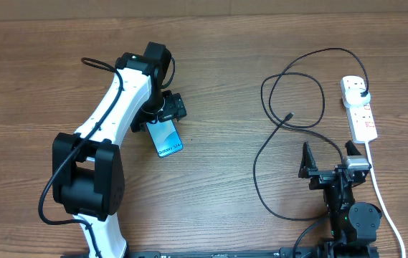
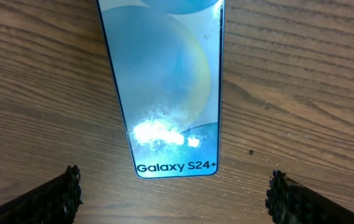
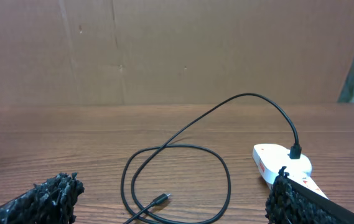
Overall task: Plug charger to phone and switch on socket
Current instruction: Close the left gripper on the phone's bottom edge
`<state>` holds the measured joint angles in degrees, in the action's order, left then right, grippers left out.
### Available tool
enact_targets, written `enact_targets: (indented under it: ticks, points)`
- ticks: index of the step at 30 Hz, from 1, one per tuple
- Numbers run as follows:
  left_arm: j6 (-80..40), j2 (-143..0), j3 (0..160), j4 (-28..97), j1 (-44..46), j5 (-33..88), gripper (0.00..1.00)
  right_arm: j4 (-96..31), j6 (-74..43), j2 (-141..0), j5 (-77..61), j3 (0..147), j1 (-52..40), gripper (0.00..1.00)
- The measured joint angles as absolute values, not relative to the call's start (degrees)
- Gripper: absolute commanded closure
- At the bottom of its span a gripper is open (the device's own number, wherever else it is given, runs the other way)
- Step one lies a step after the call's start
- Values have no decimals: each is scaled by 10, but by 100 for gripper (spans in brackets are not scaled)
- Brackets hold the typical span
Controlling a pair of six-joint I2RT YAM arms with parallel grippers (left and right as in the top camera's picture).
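The phone (image 1: 166, 138) lies flat on the wooden table with its blue-teal screen up; in the left wrist view the phone (image 2: 167, 87) shows its dark text at the near end. My left gripper (image 1: 160, 118) hovers over its upper end, open and holding nothing, with both fingers (image 2: 58, 199) wide of the phone. The charger (image 1: 290, 93) is looped on the right, its small connector (image 1: 290, 116) free on the table and its black plug (image 1: 362, 94) seated in the white socket (image 1: 359, 107). My right gripper (image 1: 328, 159) stands open and empty below the loop, with the connector (image 3: 161, 199) lying ahead of it.
The socket's thick white lead (image 1: 379, 193) runs down the right side, past my right arm's base (image 1: 354, 215). A brown cardboard wall (image 3: 177, 50) stands behind the table. The left arm (image 1: 110, 115) spans the left half of the table.
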<state>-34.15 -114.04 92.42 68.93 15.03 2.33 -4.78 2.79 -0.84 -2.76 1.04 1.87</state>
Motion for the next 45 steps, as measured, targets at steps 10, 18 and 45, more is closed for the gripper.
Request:
enact_targets:
  ticks: [10, 18, 45]
  points:
    - [-342, -1140, 924, 701, 150, 23, 1, -47, 28, -8, -28, 10, 19, 0]
    - [-341, -1140, 924, 701, 150, 23, 1, -48, 28, -8, -28, 10, 19, 0]
    - [-342, -1140, 924, 675, 150, 11, 0, -48, 28, -8, -28, 10, 19, 0]
